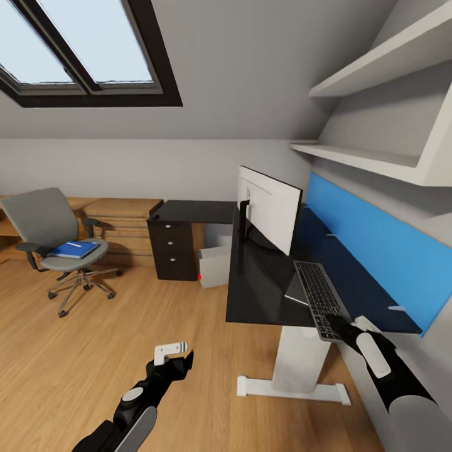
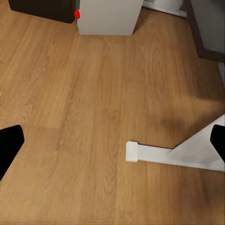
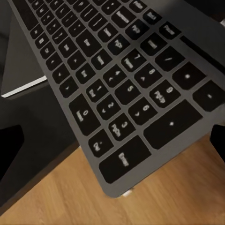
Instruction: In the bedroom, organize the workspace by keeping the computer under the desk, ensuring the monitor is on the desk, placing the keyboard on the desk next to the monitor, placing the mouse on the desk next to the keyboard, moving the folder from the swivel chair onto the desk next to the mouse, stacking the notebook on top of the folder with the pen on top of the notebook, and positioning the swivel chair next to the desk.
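On the black desk (image 1: 257, 295) stands the white-backed monitor (image 1: 271, 210). Next to it lies the dark keyboard (image 1: 319, 296), its near end jutting past the desk's front edge. My right gripper (image 1: 342, 325) hovers at that near end, open, and the keyboard (image 3: 117, 79) shows close up between its fingers (image 3: 10, 147). Below the desk stands the white computer tower (image 1: 213, 267) with a red light. The grey swivel chair (image 1: 44, 223) stands far left, a blue folder (image 1: 74, 249) on its seat. My left gripper (image 1: 172, 355) hangs open over the floor.
A thin grey sheet (image 1: 295, 290) lies beside the keyboard. The desk's white foot (image 2: 140, 151) rests on the wood floor near my left gripper (image 2: 112, 140). A black drawer cabinet (image 1: 172, 248) stands to the left of the computer (image 2: 110, 16). Shelves (image 1: 370, 160) and a blue panel (image 1: 376, 245) line the right wall.
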{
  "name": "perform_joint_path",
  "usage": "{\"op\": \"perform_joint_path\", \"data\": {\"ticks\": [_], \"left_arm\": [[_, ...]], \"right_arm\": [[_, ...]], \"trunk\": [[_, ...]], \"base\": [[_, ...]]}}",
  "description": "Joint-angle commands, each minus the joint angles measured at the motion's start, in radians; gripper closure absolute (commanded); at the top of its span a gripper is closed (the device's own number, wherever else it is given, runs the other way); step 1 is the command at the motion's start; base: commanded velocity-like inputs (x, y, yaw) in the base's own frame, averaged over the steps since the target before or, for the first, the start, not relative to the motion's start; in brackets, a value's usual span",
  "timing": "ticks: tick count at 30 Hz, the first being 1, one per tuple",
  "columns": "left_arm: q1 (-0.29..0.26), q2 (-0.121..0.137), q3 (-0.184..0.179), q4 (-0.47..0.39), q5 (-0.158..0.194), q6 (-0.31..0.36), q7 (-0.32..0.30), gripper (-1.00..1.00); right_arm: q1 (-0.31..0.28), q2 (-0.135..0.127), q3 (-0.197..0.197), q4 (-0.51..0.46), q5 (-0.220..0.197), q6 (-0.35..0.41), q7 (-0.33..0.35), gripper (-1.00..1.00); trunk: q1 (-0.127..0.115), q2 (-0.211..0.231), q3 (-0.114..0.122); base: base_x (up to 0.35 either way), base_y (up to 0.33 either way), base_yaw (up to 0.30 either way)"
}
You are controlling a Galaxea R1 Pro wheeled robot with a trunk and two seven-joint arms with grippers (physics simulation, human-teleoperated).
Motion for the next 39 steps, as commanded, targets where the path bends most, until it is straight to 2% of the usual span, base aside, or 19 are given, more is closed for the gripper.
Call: {"op": "perform_joint_path", "data": {"ticks": [1,11,29,34,38,39], "left_arm": [[-0.001,0.001,-0.003,0.005,0.007,0.001,0.009,-1.0],[-0.001,0.0,-0.004,0.016,0.007,0.001,0.01,-1.0],[-0.001,0.002,-0.004,0.017,-0.001,-0.003,0.002,-1.0],[-0.001,0.002,-0.005,0.017,-0.002,-0.004,0.002,-1.0],[-0.001,0.002,-0.004,0.017,-0.001,-0.004,0.002,-1.0],[-0.001,0.002,-0.005,0.017,-0.001,-0.004,0.003,-1.0]], "right_arm": [[0.0,0.0,-0.002,-0.002,-0.01,0.003,-0.007,-1.0],[0.0,0.0,-0.05,-0.002,-0.01,0.007,-0.008,-1.0],[0.001,0.0,-0.064,0.0,-0.01,0.01,-0.008,-1.0],[0.001,0.0,-0.064,0.0,-0.01,0.011,-0.008,-1.0],[0.001,0.0,-0.095,0.044,-0.01,0.01,-0.007,-1.0],[0.001,0.0,-0.136,0.054,-0.011,0.011,-0.007,-1.0]], "trunk": [[0.004,-0.008,-0.004],[0.042,-0.078,-0.036],[0.042,-0.078,-0.036],[0.042,-0.078,-0.036],[0.042,-0.078,-0.036],[0.042,-0.078,-0.036]], "base": [[0.0,0.0,0.0],[0.0,0.0,0.0],[-0.004,0.0,0.0],[-0.249,0.0,0.0],[-0.068,0.0,0.0],[-0.028,0.0,0.0]]}}
